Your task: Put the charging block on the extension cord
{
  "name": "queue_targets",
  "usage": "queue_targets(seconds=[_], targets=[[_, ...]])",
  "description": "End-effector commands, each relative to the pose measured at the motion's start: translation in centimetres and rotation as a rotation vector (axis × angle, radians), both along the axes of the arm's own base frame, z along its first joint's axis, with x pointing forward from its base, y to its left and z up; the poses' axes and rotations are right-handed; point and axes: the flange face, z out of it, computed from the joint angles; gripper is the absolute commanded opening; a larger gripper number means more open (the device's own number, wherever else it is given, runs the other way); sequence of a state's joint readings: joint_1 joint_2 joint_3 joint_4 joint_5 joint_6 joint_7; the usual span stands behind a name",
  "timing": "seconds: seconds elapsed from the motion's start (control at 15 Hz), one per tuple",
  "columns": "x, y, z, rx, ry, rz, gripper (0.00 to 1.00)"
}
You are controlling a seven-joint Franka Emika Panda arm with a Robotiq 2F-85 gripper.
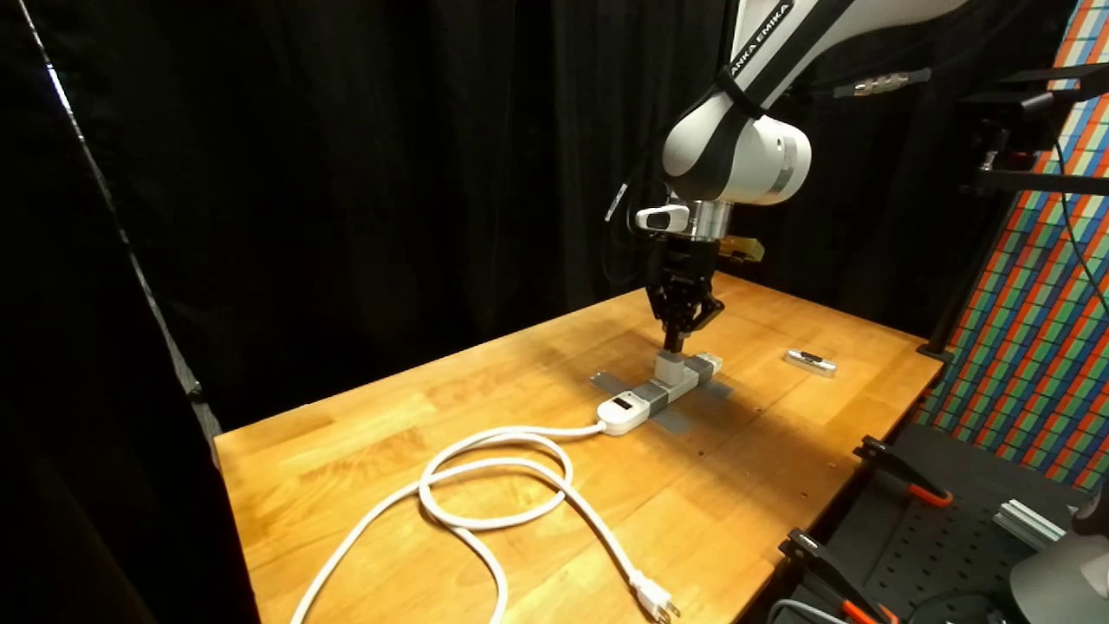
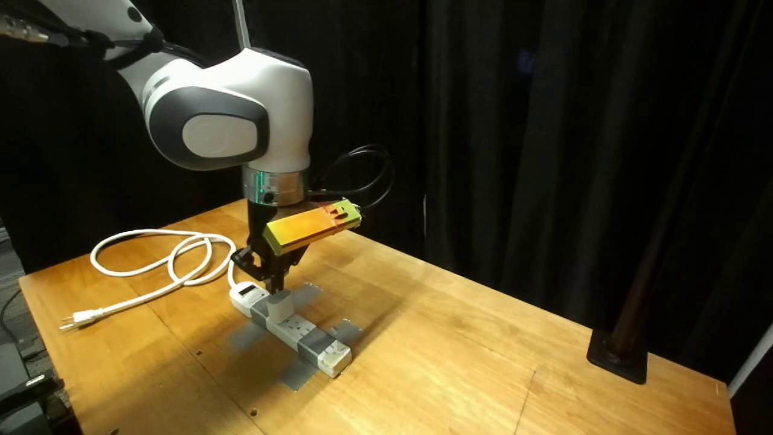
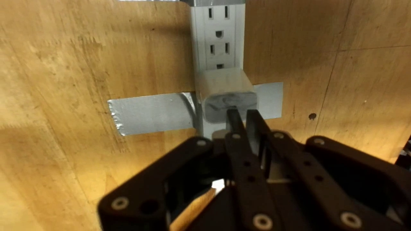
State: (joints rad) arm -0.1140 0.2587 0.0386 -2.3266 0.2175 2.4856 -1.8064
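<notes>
— The gripper (image 3: pixel 242 112), nearest in the wrist view: how was it set?
— Its fingers were held nearly pressed together; nothing was seen pinched between. Their tips were poised, seemingly off-centre, at the top of the charging block (image 3: pixel 226 93).
— And the block?
— It was stood on the extension cord (image 3: pixel 219 41), upright; full seating could not be confirmed.
— What was risked?
— The block could be tipped by a lopsided push, or the cord shifted were the grey tape (image 3: pixel 152 114) peeled.

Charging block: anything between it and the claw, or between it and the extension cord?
Nothing visible. The block already stands on the cord, its underside hidden; the gripper is right at the block's top, touching or nearly so.
</notes>
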Motion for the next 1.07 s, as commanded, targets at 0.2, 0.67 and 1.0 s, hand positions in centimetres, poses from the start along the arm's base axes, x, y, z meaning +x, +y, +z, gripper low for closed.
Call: queue_targets(seconds=[0.2,0.67,1.0], targets=[[0.8,-0.9,-0.9,0.029,-0.035,0.035,0.13],[0.0,-3.0,-2.8,0.096,-0.014,0.006,0.13],[-1.4,-3.2,-5.3,0.220,0.013,-0.012,0.13]])
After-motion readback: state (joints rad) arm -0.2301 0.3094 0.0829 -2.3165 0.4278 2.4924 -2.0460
